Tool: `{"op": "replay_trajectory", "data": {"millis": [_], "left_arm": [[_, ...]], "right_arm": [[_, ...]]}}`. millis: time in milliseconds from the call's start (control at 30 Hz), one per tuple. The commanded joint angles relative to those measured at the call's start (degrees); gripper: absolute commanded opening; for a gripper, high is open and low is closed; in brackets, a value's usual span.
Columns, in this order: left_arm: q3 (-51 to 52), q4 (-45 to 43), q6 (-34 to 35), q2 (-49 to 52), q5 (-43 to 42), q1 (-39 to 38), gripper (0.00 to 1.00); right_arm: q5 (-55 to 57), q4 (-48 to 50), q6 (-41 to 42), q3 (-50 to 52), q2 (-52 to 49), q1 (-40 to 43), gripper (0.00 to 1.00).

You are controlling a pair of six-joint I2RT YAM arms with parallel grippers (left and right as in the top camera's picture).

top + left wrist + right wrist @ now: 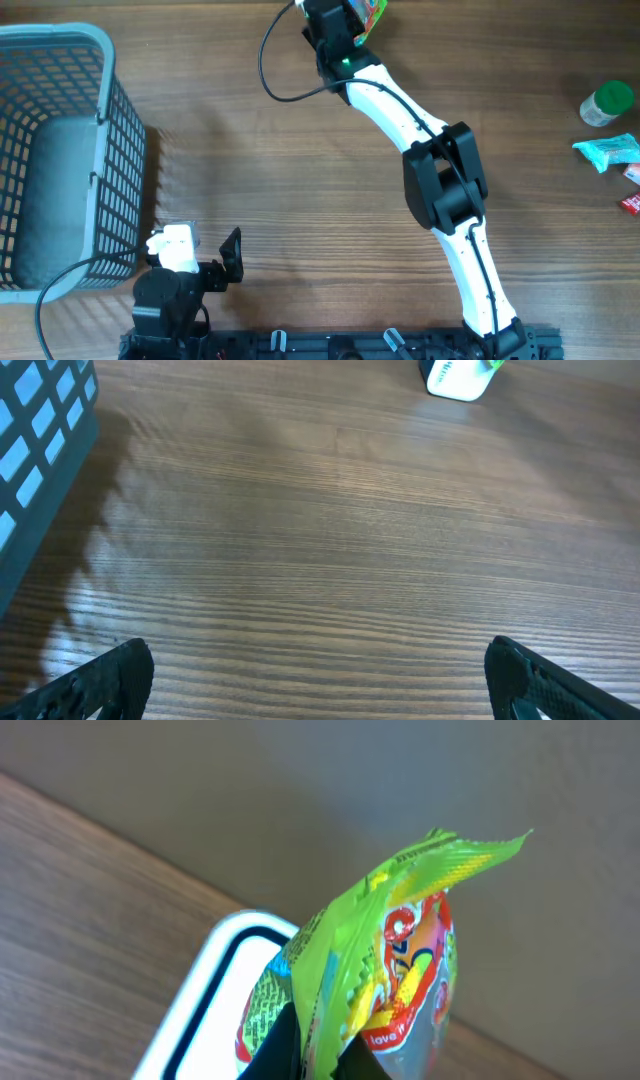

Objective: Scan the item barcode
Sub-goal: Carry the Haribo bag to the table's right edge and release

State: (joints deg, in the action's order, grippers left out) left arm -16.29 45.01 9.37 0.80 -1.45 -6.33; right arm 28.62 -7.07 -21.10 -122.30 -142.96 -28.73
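right gripper (pixel 352 22) shut on green snack packet (pixel 400 950), its long axis running out from the jaws past white scanner (pixel 190 1005) just behind; left gripper (pixel 320 675) fully open, empty, well apart.

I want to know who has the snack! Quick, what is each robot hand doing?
Left gripper: open, holding nothing.
Right gripper: shut on the green snack packet.

We can read just one word: "love", in white on a red band low on the green snack packet (pixel 400 970). The big red and yellow lettering above it is too crumpled for us, and the fine print too small.
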Motion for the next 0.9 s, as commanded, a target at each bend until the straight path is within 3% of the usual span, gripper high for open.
{"op": "replay_trajectory", "data": {"millis": [0,200,333,467,600,700,767,800,833,867], "left_arm": [[0.24,-0.13,0.31,-0.44,-0.44,-0.31,1.0],[0.24,-0.11,0.31,-0.44,-0.44,-0.31,1.0],[0.24,-0.13,0.31,-0.44,-0.46,-0.31,1.0],[0.24,-0.13,0.31,-0.44,-0.46,-0.33,1.0],[0.24,-0.13,0.31,-0.44,-0.46,-0.31,1.0],[0.24,-0.13,0.31,-0.44,-0.46,-0.33,1.0],[0.24,-0.13,0.31,-0.44,-0.46,-0.33,1.0],[0.24,-0.13,0.31,-0.44,-0.46,-0.31,1.0],[0.24,-0.11,0.31,-0.44,-0.44,-0.33,1.0],[0.24,-0.13,0.31,-0.44,-0.46,-0.33,1.0]], "right_arm": [[7.63,-8.37,1.79,-8.68,1.62,0.0,0.04],[14.45,-35.36,14.73,-13.03,12.94,4.96,0.04],[11.91,-63.98,39.08,-13.03,18.73,15.37,0.04],[5.4,-83.27,55.74,-11.26,18.78,28.72,0.04],[5.27,-80.87,58.55,-0.61,18.78,38.1,0.04],[-2.25,-63.52,52.63,15.91,18.71,43.54,0.05],[-2.12,-59.78,51.65,19.58,18.71,44.02,0.04],[-2.14,-58.99,50.58,20.48,18.71,44.09,0.08],[-2.4,-59.39,49.44,20.04,18.75,44.09,0.58],[-2.54,-60.33,49.42,18.95,19.04,44.06,0.77]]}}
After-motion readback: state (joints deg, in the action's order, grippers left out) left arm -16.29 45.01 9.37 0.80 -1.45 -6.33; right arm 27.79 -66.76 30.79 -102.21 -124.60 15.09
